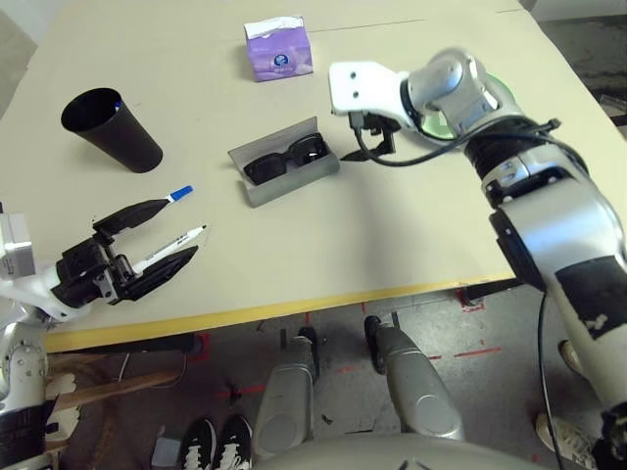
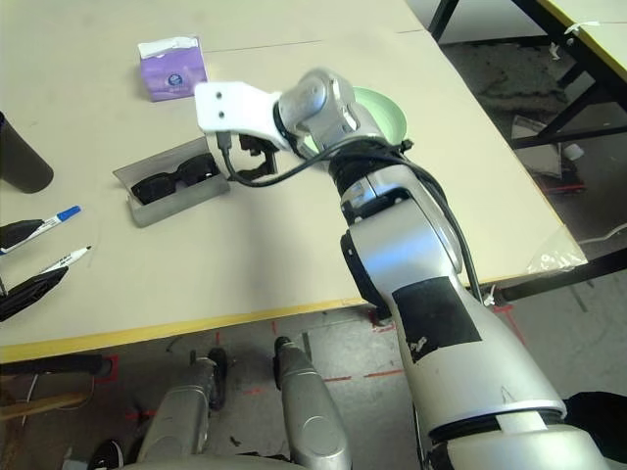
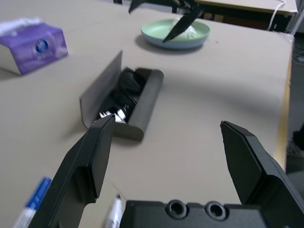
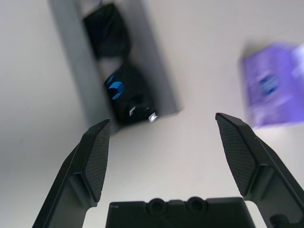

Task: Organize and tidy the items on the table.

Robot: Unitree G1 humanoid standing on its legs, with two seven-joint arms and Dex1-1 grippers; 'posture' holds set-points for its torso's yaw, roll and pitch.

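Right wrist view shows the right gripper with its two fingers spread wide and nothing between them; it hangs above the table, over the open case where the sunglasses lie. The left gripper is also wide open and empty, low near the front edge, with the black-cap marker lying between its fingers and the blue-cap marker just beside the far finger; I cannot tell if either finger touches a marker. The case stands in the middle of the table, its lid up on the far side, and the sunglasses are already inside. I think the case is light and stiff, with a smooth shell that may slide on the table, so the lid is best pushed down from its free upper edge while the base is kept from moving. The markers look thin, hard and round, so they may roll; a grip across the middle of the barrel seems safest. Further away are a black cup, the purple pack and a green plate behind the right arm.
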